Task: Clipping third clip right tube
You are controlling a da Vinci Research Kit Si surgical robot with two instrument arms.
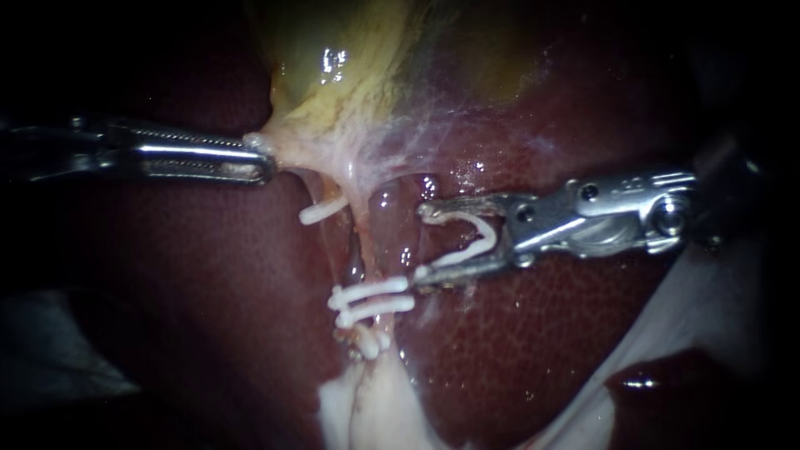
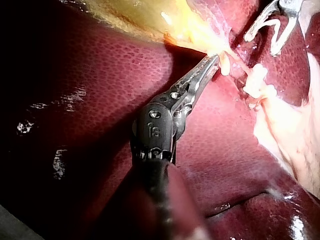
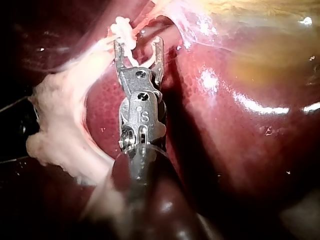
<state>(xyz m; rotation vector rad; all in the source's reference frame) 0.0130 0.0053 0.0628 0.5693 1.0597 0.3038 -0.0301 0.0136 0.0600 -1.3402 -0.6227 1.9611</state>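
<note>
Clip (image 1: 485,237) pinched wide in right instrument's hand (image 1: 421,243), mouth toward tube (image 1: 367,250), long axis across it; left instrument's hand (image 1: 250,158) pinching gallbladder (image 1: 350,67).

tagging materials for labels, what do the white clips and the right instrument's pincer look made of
White open V-shaped clip and white shut clips: probably plastic, since they look matte and opaque with no glints. Right instrument's pincer: metal, silvery with bright highlights, likely steel.

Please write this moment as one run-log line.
left instrument: shut on gallbladder | right instrument: holding open clip beside tube, not yet around it
</note>
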